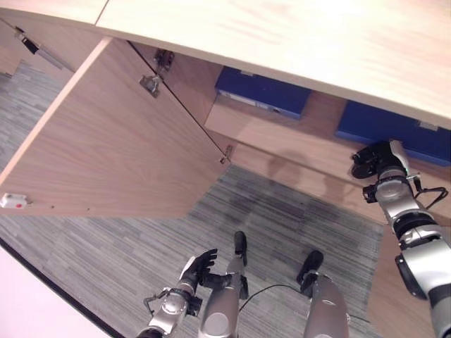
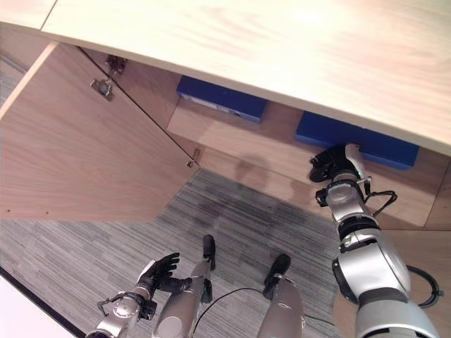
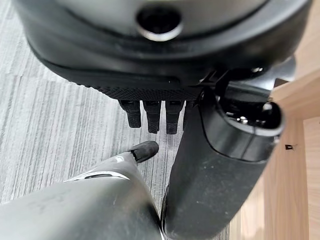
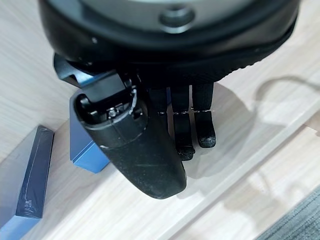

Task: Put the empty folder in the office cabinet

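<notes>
Two blue folders lie flat on the shelf (image 1: 282,137) of the open office cabinet: one in the middle (image 1: 264,91), one further right (image 1: 394,130). My right hand (image 1: 377,162) is raised to the shelf just in front of the right folder (image 2: 352,137), with its fingers (image 4: 192,125) curled closed over the bare wood and nothing held. A blue folder's edge (image 4: 30,170) shows beside that hand in the right wrist view. My left hand (image 1: 197,271) hangs low over the carpet, fingers (image 3: 150,115) relaxed and empty.
The cabinet door (image 1: 113,141) stands wide open to the left, with hinges (image 1: 151,83) at its inner edge and a white latch (image 1: 14,201) near its outer corner. The light wooden cabinet top (image 1: 282,35) overhangs the shelf. Grey striped carpet (image 1: 282,211) lies below.
</notes>
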